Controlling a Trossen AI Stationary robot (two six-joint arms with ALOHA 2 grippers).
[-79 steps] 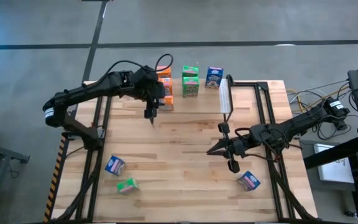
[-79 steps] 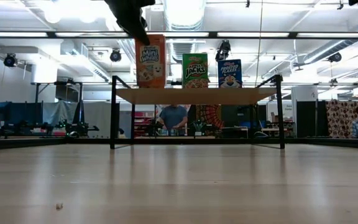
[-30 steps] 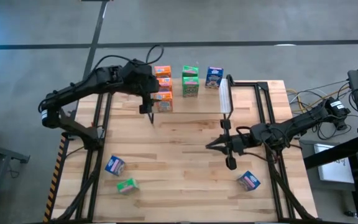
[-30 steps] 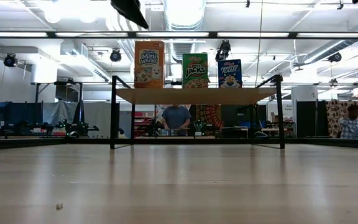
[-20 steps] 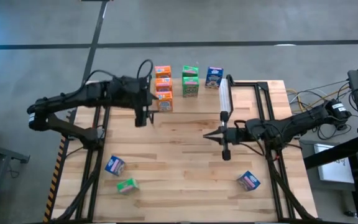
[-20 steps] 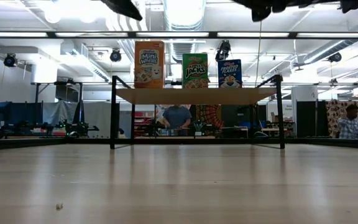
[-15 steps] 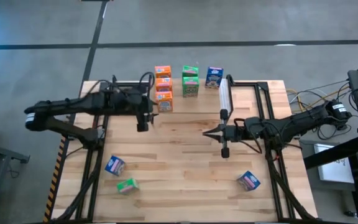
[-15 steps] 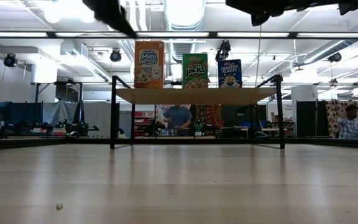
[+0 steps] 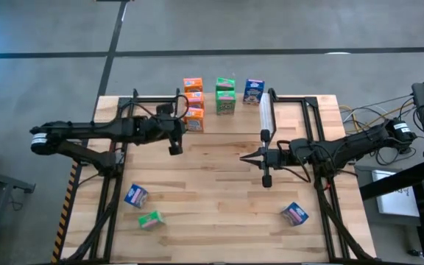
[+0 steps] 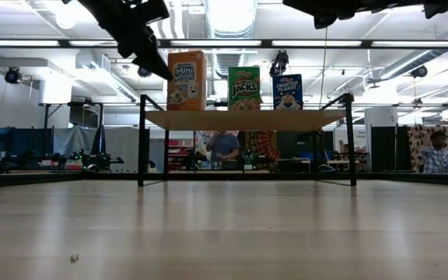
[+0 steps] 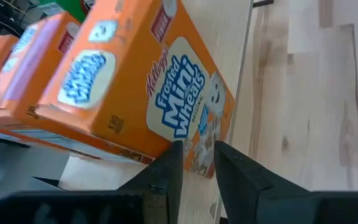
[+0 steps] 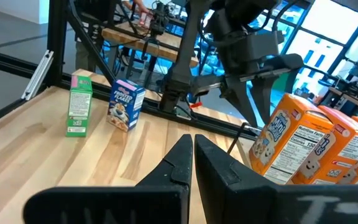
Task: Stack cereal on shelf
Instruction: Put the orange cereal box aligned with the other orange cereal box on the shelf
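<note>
- So far, six cereal boxes sit on the shelf along the far edge of the surface: three orange boxes, two green boxes and one blue box.
- Three are left on the surface: a blue box and a green box near the front left corner, another blue box toward the front right corner.
- The left pincer hangs empty beside the orange boxes, fingers narrowly apart.
- The right pincer waits mid-surface, clenched on nothing.
- Judged from this, two-thirds is done.

arms — black, slender | claw — dark fingers; black cables
</note>
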